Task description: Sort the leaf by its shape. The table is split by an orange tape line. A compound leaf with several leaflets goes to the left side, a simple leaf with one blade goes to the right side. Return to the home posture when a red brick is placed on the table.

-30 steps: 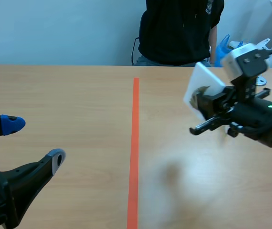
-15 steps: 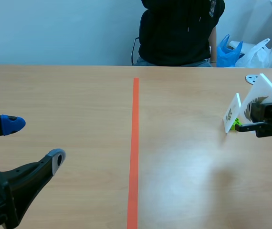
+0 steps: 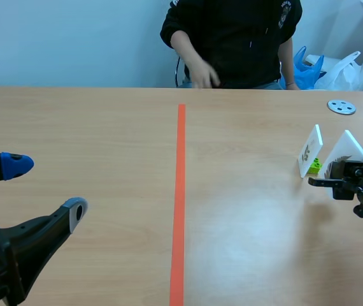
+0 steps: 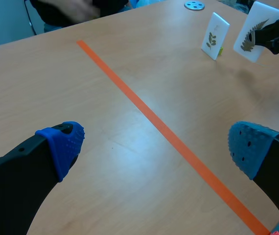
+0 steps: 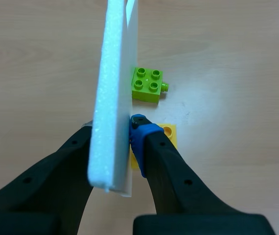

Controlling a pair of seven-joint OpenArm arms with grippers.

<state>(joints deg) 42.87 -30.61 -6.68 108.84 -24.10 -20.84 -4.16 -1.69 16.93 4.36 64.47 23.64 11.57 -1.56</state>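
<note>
My right wrist view alone shows the right end effector [image 5: 112, 133] clamped on a white foam card [image 5: 114, 73], with a green brick [image 5: 148, 84] and a yellow brick [image 5: 171, 132] just beside it. The left wrist view gives the card's face (a brown feathery frond), right of the orange tape line [image 4: 144, 110] near a second leaf card [image 4: 214, 29] whose marks I can't read. The left end effector [image 4: 154, 147] hangs wide open over the desk [image 4: 56, 73], holding nothing.

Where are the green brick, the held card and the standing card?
green brick [image 5: 148, 84]: right wrist view, studded top.
held card [image 5: 112, 98]: right wrist view, foam edge.
standing card [image 3: 310, 152]: scene view, printed face.
</note>
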